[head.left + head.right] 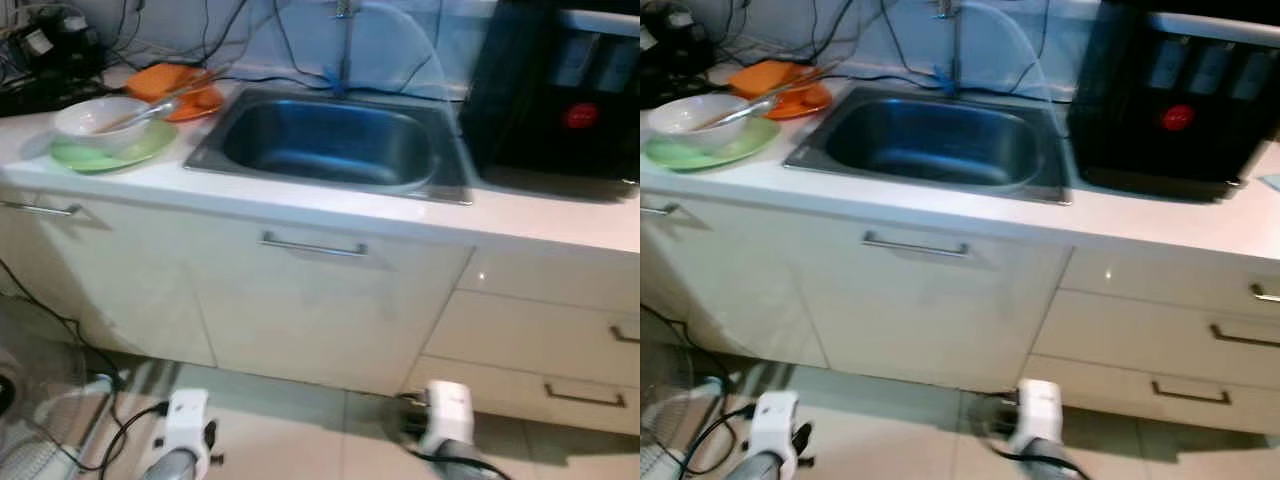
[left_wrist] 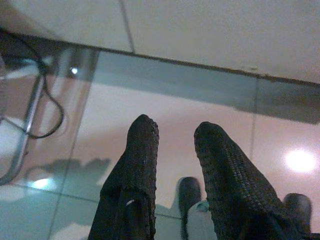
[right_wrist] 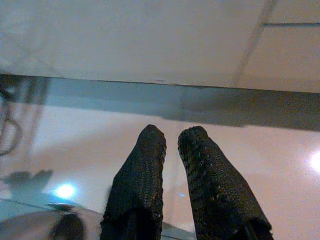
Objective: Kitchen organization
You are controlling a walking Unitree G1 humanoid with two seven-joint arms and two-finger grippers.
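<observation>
We see our left claw [image 2: 172, 135] hanging low over the tiled floor [image 2: 165, 115] with its fingers a moderate gap apart and nothing between them, and our right claw [image 3: 171, 135] likewise low, its fingers only narrowly parted and empty. On the worktop [image 1: 300, 200], left of the bare steel sink [image 1: 330, 140], a white bowl [image 1: 100, 120] holding a utensil sits on a green plate [image 1: 110, 152], with orange dishes [image 1: 175, 88] just behind.
</observation>
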